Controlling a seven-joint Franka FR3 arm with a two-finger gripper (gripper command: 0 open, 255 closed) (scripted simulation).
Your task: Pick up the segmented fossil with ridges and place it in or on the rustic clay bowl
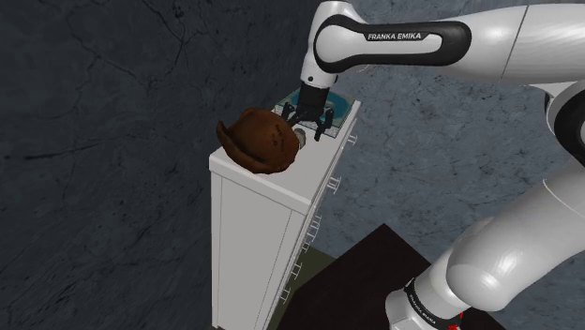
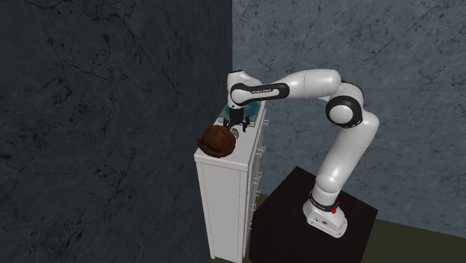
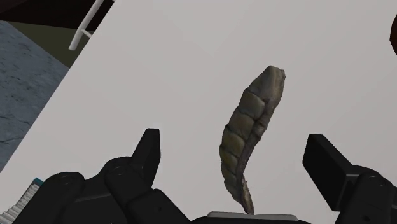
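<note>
A grey-green segmented fossil (image 3: pixel 249 130) with ridges lies on the white cabinet top (image 3: pixel 165 70), between my two black fingers, which stand wide apart and do not touch it. My gripper (image 3: pixel 238 162) is open just above it. In the shoulder view the gripper (image 1: pixel 310 127) hangs low over the cabinet, right beside a brown clay bowl (image 1: pixel 263 140) that sits at the cabinet's near end. A grey bit of the fossil (image 1: pixel 305 136) peeks out under the hand. The second exterior view has the gripper (image 2: pixel 239 122) just behind the bowl (image 2: pixel 216 140).
The tall white cabinet (image 1: pixel 267 244) has handles down its side and stands against a dark stone wall. A teal thing (image 1: pixel 336 101) lies on the cabinet's far end, behind the hand. My dark stand (image 2: pixel 299 217) sits beside the cabinet.
</note>
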